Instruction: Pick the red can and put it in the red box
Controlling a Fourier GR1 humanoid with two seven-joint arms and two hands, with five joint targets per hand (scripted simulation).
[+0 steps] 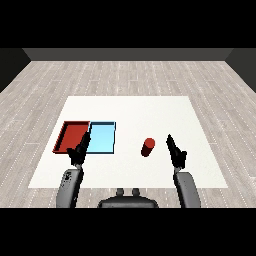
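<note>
Standing upright on the white table (130, 107), the red can (148, 147) is sitting apart from the straight-fingered right hand (176, 154), while the left hand (79, 151), fingers also straight, is partly covering the trays' (74, 133) near edge.

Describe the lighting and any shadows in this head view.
Head view: even, flat light, no glare on the white table; the red can shows only a darker lower side; the right hand reads as a dark silhouette.

Even, bright light; no shadow beside the red can (148, 147).
</note>
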